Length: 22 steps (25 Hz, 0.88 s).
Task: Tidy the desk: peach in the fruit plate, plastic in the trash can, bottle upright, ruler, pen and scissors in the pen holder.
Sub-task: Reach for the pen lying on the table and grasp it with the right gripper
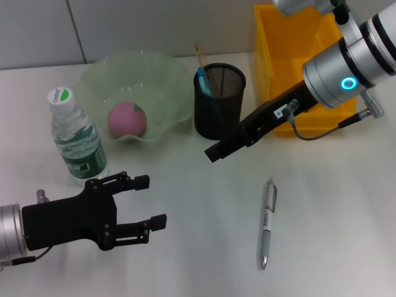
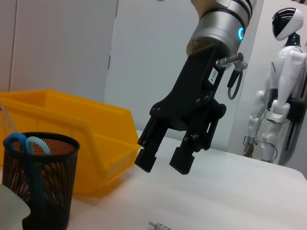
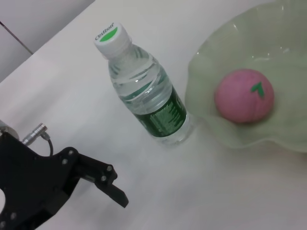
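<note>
Pen (image 1: 266,224) lies on worktop (image 1: 334,216), not yet in pen holder (image 1: 219,100). Right hand (image 1: 218,148) open, empty, above it; left hand (image 1: 148,202) open, empty, idle beside bottle (image 1: 77,137).

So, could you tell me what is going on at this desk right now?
A two-armed robot is tidying the desk. The peach lies in the fruit plate, the bottle stands upright, and scissors and ruler are in the pen holder. The pen lies on the table. The right gripper hangs open beside the holder; the left gripper hovers open near the bottle.
</note>
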Motion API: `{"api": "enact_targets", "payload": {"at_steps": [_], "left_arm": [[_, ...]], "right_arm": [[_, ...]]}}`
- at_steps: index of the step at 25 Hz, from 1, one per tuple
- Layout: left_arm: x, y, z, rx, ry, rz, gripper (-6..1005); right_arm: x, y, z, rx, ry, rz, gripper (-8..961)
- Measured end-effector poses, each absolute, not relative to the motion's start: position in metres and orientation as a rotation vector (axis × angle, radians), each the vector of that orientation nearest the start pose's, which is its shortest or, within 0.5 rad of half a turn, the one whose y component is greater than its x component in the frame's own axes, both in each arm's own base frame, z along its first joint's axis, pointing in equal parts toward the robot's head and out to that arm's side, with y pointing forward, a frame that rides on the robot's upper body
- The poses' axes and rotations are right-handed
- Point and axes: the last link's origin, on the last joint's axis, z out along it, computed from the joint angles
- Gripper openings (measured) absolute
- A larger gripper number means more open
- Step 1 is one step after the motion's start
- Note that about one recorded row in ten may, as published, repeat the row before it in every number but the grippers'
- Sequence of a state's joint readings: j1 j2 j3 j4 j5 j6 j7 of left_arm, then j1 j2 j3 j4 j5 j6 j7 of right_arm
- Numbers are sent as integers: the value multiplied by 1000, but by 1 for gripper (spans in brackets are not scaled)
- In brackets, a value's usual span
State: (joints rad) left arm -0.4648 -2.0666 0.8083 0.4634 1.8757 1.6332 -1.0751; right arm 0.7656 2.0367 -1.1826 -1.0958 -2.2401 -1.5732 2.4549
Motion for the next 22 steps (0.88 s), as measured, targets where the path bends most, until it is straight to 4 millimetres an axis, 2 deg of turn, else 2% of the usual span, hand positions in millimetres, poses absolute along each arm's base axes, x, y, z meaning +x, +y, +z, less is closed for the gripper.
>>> {"api": "enact_targets", "payload": {"at_steps": [6, 11, 22], "left_arm": [[-272, 284, -31, -2820, -453, -860, 809], [-272, 284, -31, -2819, -453, -861, 808], [-274, 281, -30, -2817, -455, -862, 806]], "right_arm": [[143, 380, -4, -2812, 1029, -77, 653], [142, 380, -8, -2824, 942, -220, 649], [128, 371, -15, -3072, 329, -371, 647]]}}
